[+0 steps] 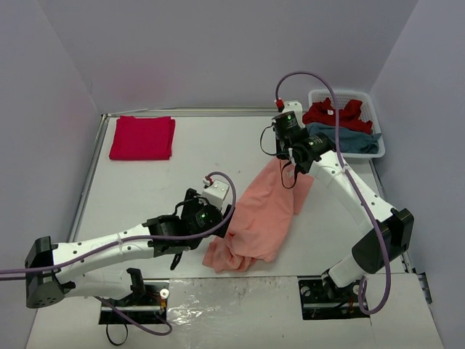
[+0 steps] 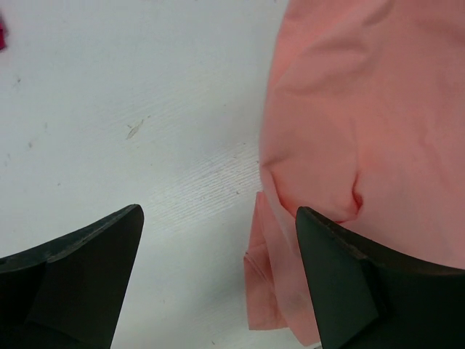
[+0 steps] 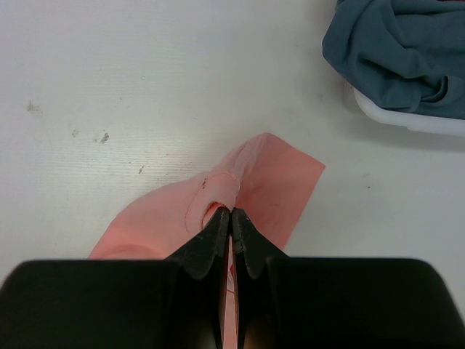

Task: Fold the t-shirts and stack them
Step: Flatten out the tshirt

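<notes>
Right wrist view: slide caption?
Right end effector shut on the salmon t-shirt; teal t-shirt lies in the white basket.

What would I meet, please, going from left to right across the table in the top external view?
Folded crimson red cloth t-shirt → crumpled salmon-orange cloth t-shirt → white slotted plastic basket, holding a bunched red cloth t-shirt and a teal-blue cloth t-shirt.
</notes>
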### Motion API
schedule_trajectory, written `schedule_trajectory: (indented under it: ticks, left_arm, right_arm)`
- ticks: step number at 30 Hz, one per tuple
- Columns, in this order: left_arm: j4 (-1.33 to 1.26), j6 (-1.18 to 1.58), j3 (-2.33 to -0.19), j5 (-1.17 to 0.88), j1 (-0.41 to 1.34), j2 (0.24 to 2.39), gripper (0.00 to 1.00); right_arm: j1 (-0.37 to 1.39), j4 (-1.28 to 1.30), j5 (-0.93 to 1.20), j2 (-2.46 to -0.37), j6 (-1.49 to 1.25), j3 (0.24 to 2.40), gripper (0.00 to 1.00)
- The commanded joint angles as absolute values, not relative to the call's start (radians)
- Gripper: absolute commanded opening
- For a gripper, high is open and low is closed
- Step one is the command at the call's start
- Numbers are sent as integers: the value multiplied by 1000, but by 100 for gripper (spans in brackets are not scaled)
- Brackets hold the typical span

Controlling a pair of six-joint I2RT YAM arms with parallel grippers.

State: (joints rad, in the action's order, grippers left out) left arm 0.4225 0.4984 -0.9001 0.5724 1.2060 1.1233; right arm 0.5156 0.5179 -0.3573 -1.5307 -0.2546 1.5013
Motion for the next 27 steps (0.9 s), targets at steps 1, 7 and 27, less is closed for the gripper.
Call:
schedule_trajectory:
  ticks: [1, 7, 27]
  left_arm:
    - [445, 552, -884, 551, 1175, 1107, 85]
    - [407, 560, -871, 476, 1166, 1161, 85]
    - [298, 600, -836, 344, 1164, 1335, 54]
  right_arm:
    - [508, 502, -370, -1529, -255, 1485, 0]
    - [508, 502, -368, -1537, -256, 1476, 0]
    - [509, 497, -376, -1523, -253, 1440, 0]
